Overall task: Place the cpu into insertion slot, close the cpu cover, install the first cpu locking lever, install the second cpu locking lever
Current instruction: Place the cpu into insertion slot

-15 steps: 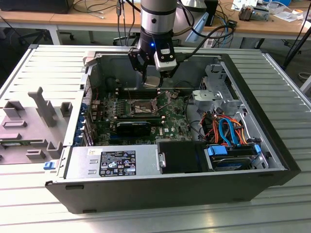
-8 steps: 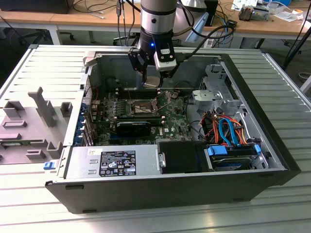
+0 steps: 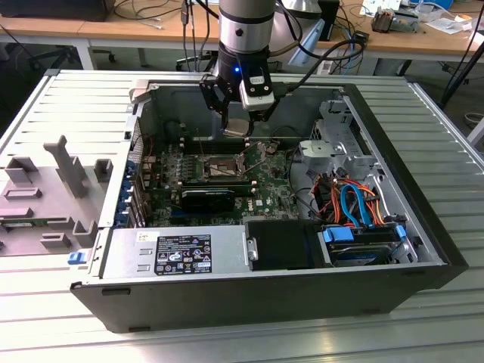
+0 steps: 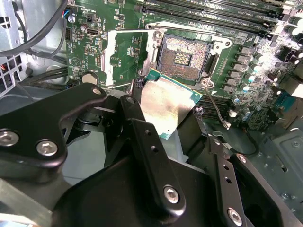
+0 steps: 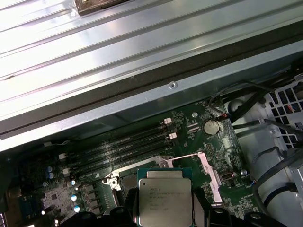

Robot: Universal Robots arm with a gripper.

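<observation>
We see one claw (image 3: 237,119) in the upper middle of the exterior view, clenched on the one cpu (image 4: 163,101). The cpu hangs tilted just above the one slot (image 4: 182,56), not yet seated. The one cover (image 4: 124,54) lies swung open beside the slot. One case (image 3: 227,302) rests on the desk (image 3: 446,325).
</observation>
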